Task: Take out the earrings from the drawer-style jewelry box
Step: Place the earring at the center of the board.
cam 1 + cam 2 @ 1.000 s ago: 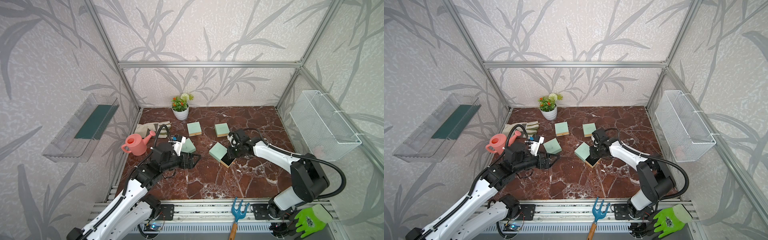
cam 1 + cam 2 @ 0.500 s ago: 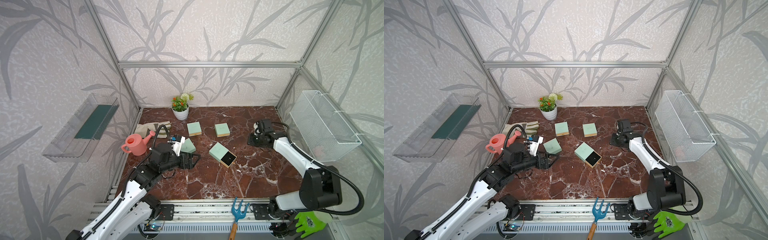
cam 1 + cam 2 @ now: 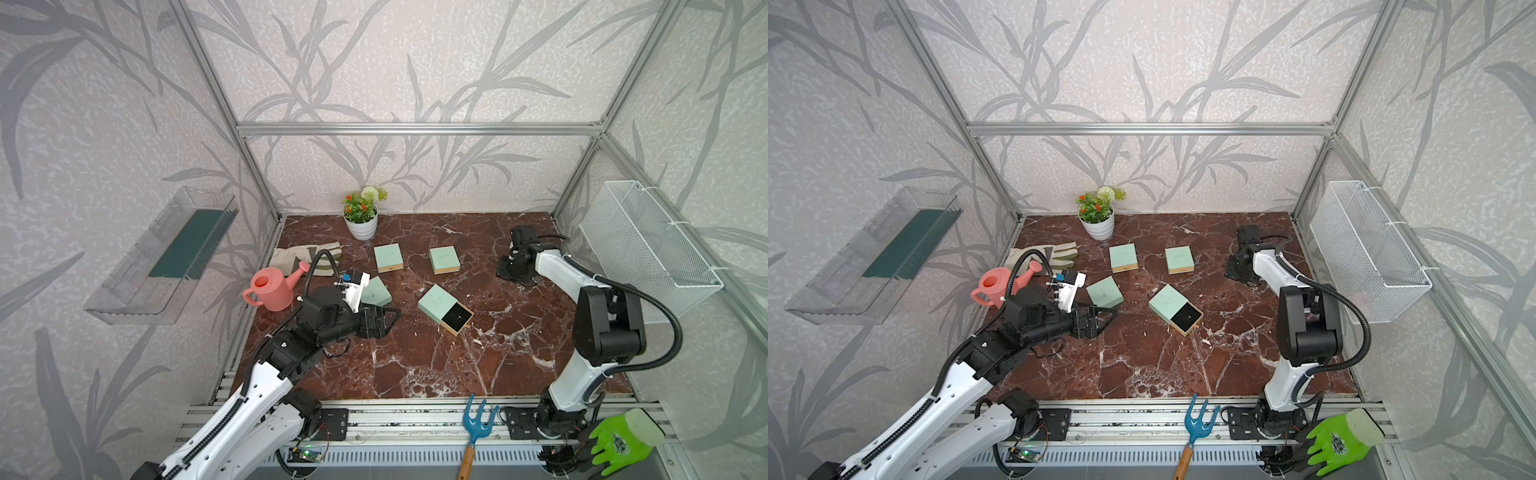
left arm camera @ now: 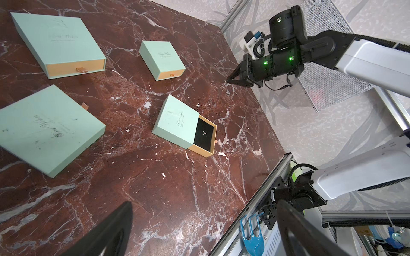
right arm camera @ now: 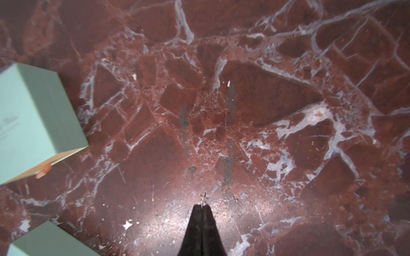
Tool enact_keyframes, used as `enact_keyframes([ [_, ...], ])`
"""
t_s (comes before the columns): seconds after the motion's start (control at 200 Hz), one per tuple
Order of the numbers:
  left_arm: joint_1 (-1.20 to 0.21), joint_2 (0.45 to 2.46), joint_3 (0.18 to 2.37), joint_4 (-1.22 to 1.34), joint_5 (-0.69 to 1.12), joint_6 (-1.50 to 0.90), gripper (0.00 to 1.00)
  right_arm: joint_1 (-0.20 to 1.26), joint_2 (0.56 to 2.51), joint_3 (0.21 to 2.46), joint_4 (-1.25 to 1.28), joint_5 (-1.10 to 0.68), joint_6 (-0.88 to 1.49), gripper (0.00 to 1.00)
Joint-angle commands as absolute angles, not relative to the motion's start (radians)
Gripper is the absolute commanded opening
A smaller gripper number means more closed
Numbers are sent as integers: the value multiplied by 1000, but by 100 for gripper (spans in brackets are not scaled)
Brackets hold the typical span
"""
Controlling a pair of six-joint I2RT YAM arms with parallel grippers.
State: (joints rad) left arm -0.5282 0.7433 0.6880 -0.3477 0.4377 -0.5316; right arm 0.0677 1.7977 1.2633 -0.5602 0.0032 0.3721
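The open drawer-style jewelry box (image 3: 435, 300) lies mid-floor, its black-lined drawer (image 4: 205, 135) pulled out. One of the earrings (image 4: 204, 133) is a pale speck on the lining. My right gripper (image 5: 202, 206) is shut, with another tiny silvery earring (image 5: 203, 198) pinched at its tips. It hangs low over the marble at the back right (image 3: 509, 272), well away from the box. My left gripper (image 3: 392, 322) stands open to the left of the box with nothing between its fingers (image 4: 119, 221).
Three closed mint boxes (image 3: 388, 257) (image 3: 444, 259) (image 3: 376, 291) lie behind and left of the open one. A pink watering can (image 3: 272, 289), cloth gloves (image 3: 303, 257) and a plant pot (image 3: 360, 226) stand at the back left. A wire basket (image 3: 648, 245) hangs on the right wall.
My right arm has swung from the open drawer to the back right of the floor, still shut. The left arm has not moved.
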Motion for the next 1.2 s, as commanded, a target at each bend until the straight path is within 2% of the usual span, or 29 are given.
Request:
enact_keyframes([
  [0.0, -525, 732, 706, -348, 434, -525, 99, 54, 1847, 1304, -603, 21, 359, 0],
  [0.515, -524, 736, 704, -342, 441, -526, 99, 45, 2011, 1409, -619, -15, 356, 0],
  [0.975, -521, 737, 707, -341, 450, -529, 99, 43, 2001, 1437, -652, -35, 347, 27],
  [1.195, -520, 738, 705, -341, 449, -527, 99, 61, 1843, 1399, -651, -20, 353, 45],
])
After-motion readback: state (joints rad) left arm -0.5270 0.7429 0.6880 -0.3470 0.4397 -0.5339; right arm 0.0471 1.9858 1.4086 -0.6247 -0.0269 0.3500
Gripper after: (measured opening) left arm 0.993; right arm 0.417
